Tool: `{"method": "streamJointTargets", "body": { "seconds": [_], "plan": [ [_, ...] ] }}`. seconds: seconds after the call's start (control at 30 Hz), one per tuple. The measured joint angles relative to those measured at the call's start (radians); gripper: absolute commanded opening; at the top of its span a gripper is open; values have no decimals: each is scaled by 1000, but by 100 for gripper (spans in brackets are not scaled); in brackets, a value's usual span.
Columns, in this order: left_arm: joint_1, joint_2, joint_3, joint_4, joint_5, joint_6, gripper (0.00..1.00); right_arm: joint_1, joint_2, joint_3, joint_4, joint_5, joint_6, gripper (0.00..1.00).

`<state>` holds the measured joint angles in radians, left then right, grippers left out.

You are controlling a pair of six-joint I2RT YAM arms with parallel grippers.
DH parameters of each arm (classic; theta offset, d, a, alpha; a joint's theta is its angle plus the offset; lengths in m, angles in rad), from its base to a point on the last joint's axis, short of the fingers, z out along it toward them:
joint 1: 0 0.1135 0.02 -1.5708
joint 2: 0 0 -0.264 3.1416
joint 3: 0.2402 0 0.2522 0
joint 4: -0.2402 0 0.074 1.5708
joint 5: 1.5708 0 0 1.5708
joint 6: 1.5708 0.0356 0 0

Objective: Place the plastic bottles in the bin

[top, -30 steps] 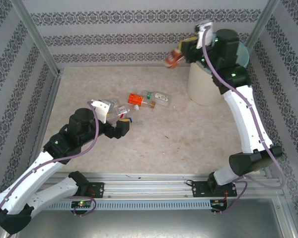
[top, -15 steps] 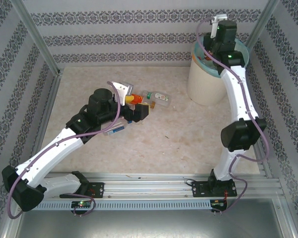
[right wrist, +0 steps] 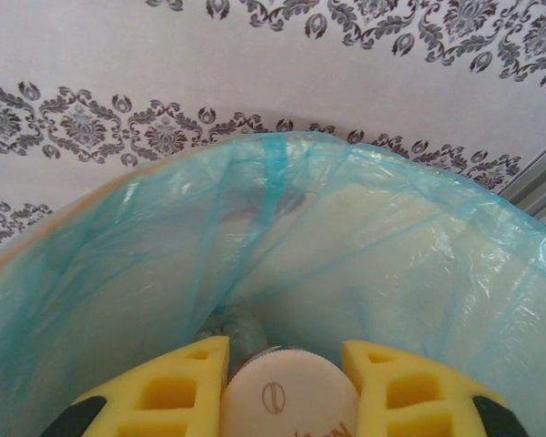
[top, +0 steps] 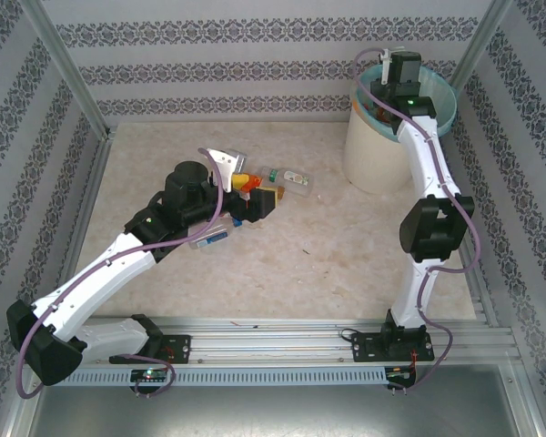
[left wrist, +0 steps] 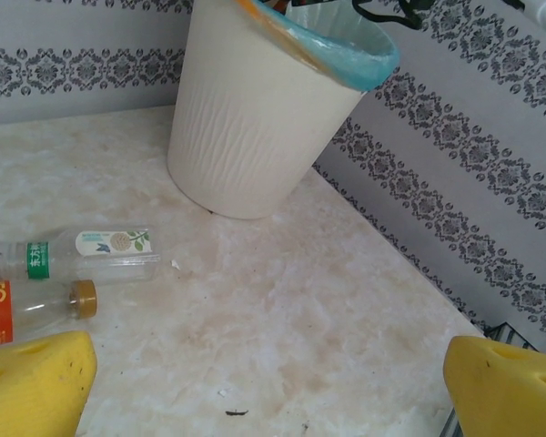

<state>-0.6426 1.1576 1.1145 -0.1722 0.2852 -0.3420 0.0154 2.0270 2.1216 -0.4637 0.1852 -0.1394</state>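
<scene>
1. The right claw (right wrist: 285, 353) hangs over the mouth of the bin (right wrist: 282, 150), its yellow pads pinching a white-capped bottle (right wrist: 289, 401) at the cap end. We judge it is held there so that a release drops it inside
2. The left claw (left wrist: 273, 387) is spread wide, well above the tabletop (left wrist: 282, 309). It is beside a clear bottle (left wrist: 82, 255) and an orange-labelled bottle (left wrist: 32, 309), both lying flat, apparently ready for the next pick
3. The bin stands in the far right corner, well apart from these bottles

Left wrist view: the bottle with the orange label (left wrist: 18, 311) shows one yellow letter, "C", the rest cut off at the picture's edge. The clear bottle (left wrist: 82, 256) carries a green band with white characters, illegible, and a pale label with a plant picture.

Right wrist view: the cream cap (right wrist: 289, 402) bears a small embossed oval mark, unreadable.
</scene>
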Motion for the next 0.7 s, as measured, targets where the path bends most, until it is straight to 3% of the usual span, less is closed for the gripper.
{"method": "streamJointTargets", "body": {
  "seconds": [0.13,0.23,0.7],
  "plan": [
    [0,0,0,0,-2,0,98,-14,11,25,-22,-42,4,50],
    [0,0,0,0,-2,0,98,-16,9,26,-56,-98,23,59],
    [0,16,-8,1,-9,0,99,-18,-137,31,-72,-267,141,58]
  ]
}}
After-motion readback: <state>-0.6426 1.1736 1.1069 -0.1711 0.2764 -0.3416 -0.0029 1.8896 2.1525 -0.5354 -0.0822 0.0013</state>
